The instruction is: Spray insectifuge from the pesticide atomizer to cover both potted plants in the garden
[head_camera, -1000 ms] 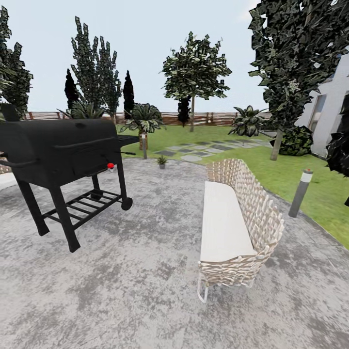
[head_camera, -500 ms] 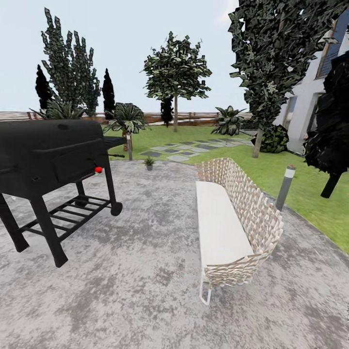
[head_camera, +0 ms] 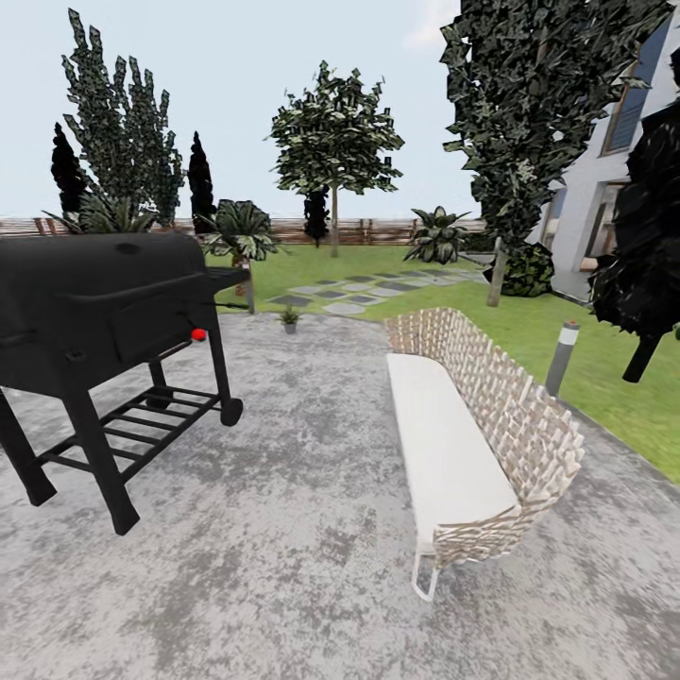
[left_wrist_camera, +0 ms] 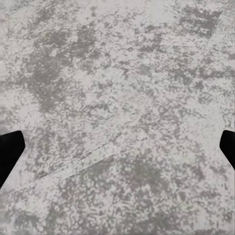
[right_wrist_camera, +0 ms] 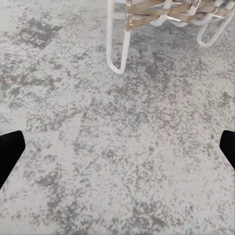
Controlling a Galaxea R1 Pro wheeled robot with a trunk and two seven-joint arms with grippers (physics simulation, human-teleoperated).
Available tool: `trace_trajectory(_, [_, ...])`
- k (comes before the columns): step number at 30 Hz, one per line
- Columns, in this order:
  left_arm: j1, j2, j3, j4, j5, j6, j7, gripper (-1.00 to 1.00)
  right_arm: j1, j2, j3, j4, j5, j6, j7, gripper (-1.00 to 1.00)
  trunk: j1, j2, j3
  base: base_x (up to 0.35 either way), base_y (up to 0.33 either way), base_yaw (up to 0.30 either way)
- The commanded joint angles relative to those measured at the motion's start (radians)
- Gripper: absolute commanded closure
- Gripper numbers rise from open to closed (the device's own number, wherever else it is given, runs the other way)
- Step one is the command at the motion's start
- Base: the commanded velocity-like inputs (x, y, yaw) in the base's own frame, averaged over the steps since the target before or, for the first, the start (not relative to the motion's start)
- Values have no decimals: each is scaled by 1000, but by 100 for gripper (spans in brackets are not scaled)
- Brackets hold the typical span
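Observation:
One potted plant (head_camera: pixel 289 318), a small green rosette in a grey pot, stands at the far edge of the grey paved patio (head_camera: pixel 283 529) in the head view, far ahead of me. The pesticide atomizer is out of view. Beyond the patio, the garden lawn (head_camera: pixel 529 331) runs back to a wooden fence. In the left wrist view my left gripper (left_wrist_camera: pixel 117 152) is open, with black fingertips (left_wrist_camera: pixel 10 152) wide apart over bare paving. My right gripper (right_wrist_camera: pixel 117 152) is open too, over paving near the bench's white leg (right_wrist_camera: pixel 117 44).
A black barbecue grill (head_camera: pixel 104 302) on legs stands at the left. At the right is a wicker bench (head_camera: pixel 472 425) with a white seat. A grey bollard lamp (head_camera: pixel 561 357) is on the lawn beside it. Stepping stones (head_camera: pixel 345 293) lead away past the plant.
The whole head view has shifted: the camera has turned to the right, so the grill sits further left and more of the house shows at the right. Nothing itself has moved.

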Motion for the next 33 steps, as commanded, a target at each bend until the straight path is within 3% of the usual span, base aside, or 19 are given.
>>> trace_trajectory(1, [-1,0,0,1,0,-3,1,-100,0,0,0,0,0,-3,0,-100,0,-1,-1,7,331,-1])
trace_trajectory(21, [-1,0,1,0,0,-3,1,-100,0,0,0,0,1,-3,0,-100,0,-1,-1,0,331,-2])
trace_trajectory(33, [-1,0,1,0,0,-4,1,-100,0,0,0,0,1,-3,0,-100,0,-1,-1,53,329,-204])
